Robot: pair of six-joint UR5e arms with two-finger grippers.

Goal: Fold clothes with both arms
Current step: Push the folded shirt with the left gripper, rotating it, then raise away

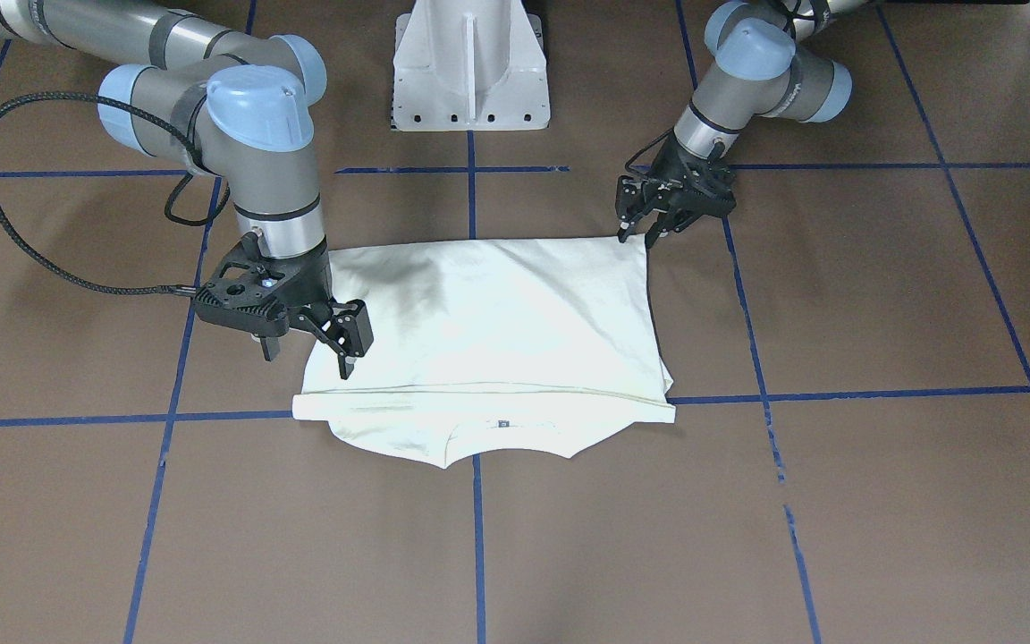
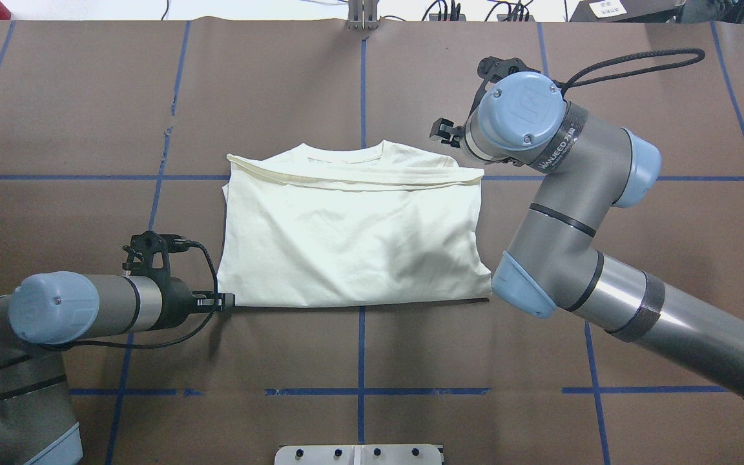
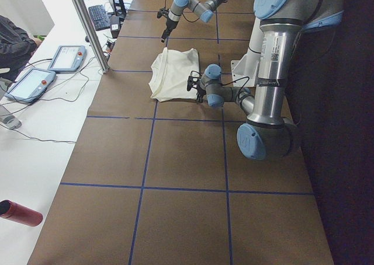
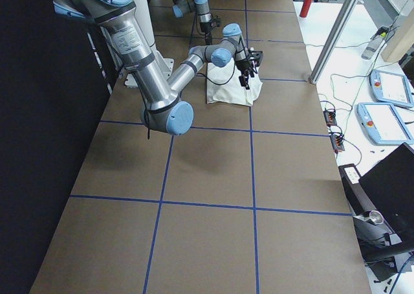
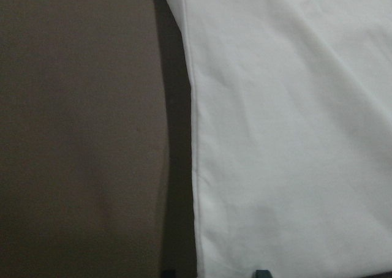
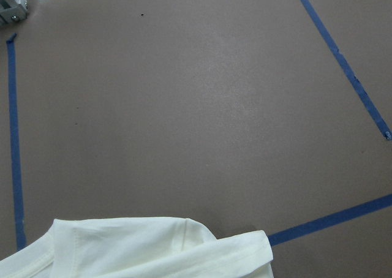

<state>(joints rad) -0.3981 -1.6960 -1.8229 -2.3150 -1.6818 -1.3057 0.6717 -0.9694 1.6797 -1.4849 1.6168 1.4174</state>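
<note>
The cream shirt [image 1: 497, 331] [image 2: 346, 245] lies folded flat at the table's middle, plain side up, collar on the far side from the robot. No large print shows, only a small dark one by the collar and a dim grey patch. My left gripper [image 1: 638, 237] is open, its fingertips just above the shirt's near-left corner [image 2: 225, 301]. The left wrist view shows the shirt's side edge [image 5: 294, 137] on the brown table. My right gripper [image 1: 341, 358] hangs open over the shirt's far-right edge; in the overhead view its wrist [image 2: 520, 116] partly hides it. The right wrist view shows only a shirt corner [image 6: 153, 247].
The white pedestal base [image 1: 470, 72] stands between the arms. Blue tape lines [image 2: 360, 349] cross the brown table. A side table holds tablets [image 3: 67, 58], a metal post [image 3: 87, 25] and a red bottle [image 3: 20, 212]. A black cable [image 1: 41, 259] loops from the right arm.
</note>
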